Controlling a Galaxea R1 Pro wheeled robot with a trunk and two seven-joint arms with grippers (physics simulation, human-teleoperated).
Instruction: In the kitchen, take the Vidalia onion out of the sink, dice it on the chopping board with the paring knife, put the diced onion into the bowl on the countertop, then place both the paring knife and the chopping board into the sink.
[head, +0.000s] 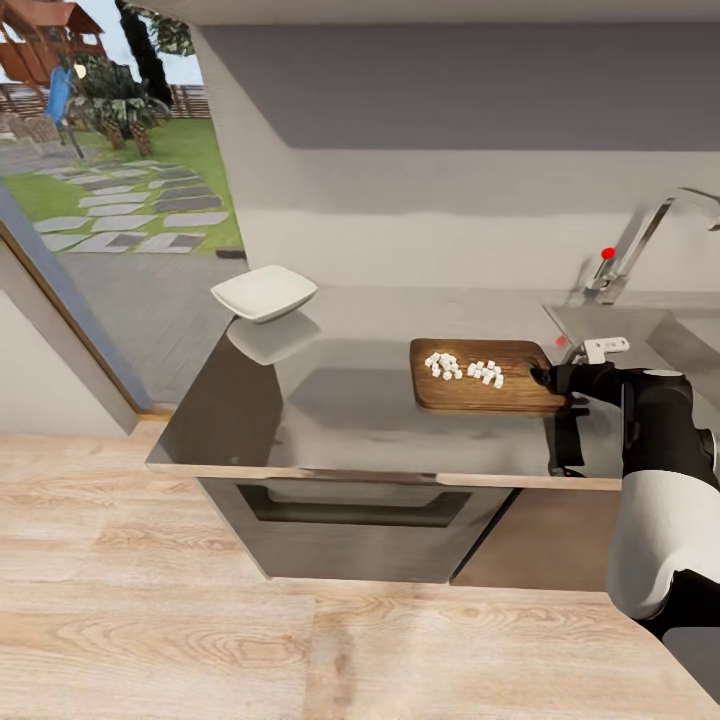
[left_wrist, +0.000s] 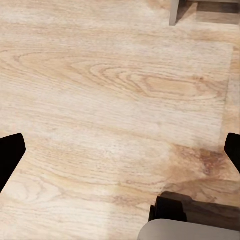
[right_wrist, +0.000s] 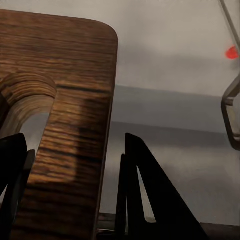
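Straddling the chopping board (head: 480, 377) at its sink-side end, the right gripper (head: 548, 378) is still open, and the board lies lengthwise along the countertop (head: 330, 400).

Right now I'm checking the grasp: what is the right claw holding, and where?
The right claw holds nothing yet: its open fingers straddle the board at its sink-side edge, near the handle hole.

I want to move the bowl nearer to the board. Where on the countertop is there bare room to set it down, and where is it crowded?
Bare room lies on the countertop between the bowl and the chopping board, and along the front edge before the board. It is crowded at the board's sink-side end: the right gripper straddles that edge beside the sink, and diced onion covers part of the board.
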